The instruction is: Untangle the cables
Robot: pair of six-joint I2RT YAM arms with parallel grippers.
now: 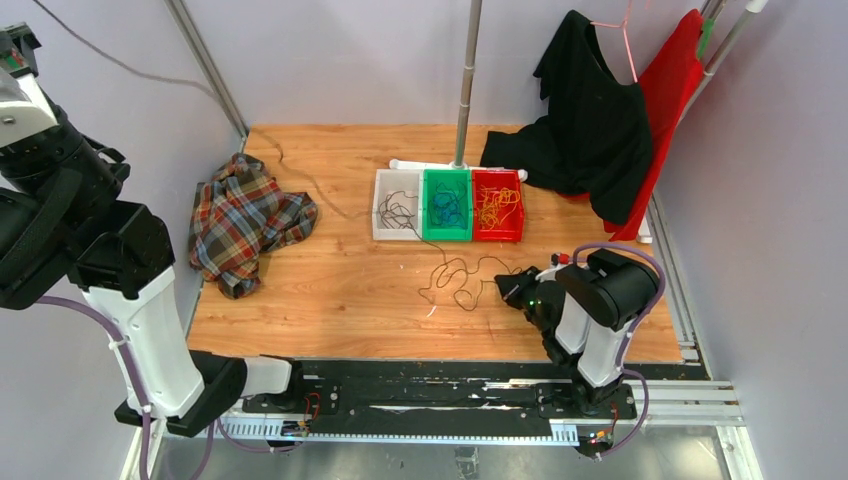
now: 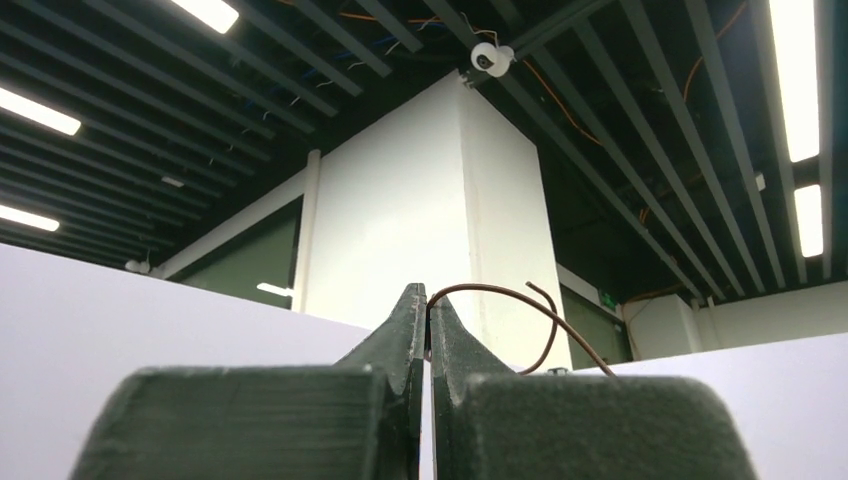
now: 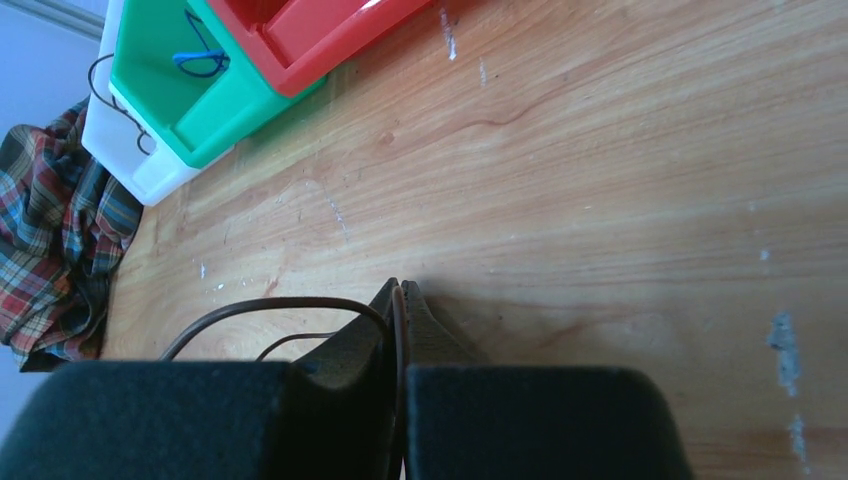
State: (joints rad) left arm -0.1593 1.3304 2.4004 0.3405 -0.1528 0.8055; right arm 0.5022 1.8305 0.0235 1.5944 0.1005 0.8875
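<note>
Right pincer [image 3: 400,292] is pressed together on the dark brown cable [image 3: 270,303], low over the tabletop [image 3: 620,200]. The rest curls beyond it, toward the white bin [image 3: 240,115]. Left pincer [image 2: 428,300], raised high, pinches a brown strand [image 2: 520,298]. Risk: a hard pull may let the thin wire slip out, or tighten a knot.

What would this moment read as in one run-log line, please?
left tool: shut on brown cable, pointing up | right tool: shut on brown cable, near table

Thin brn cable [image 1: 460,295], loose curls
</note>
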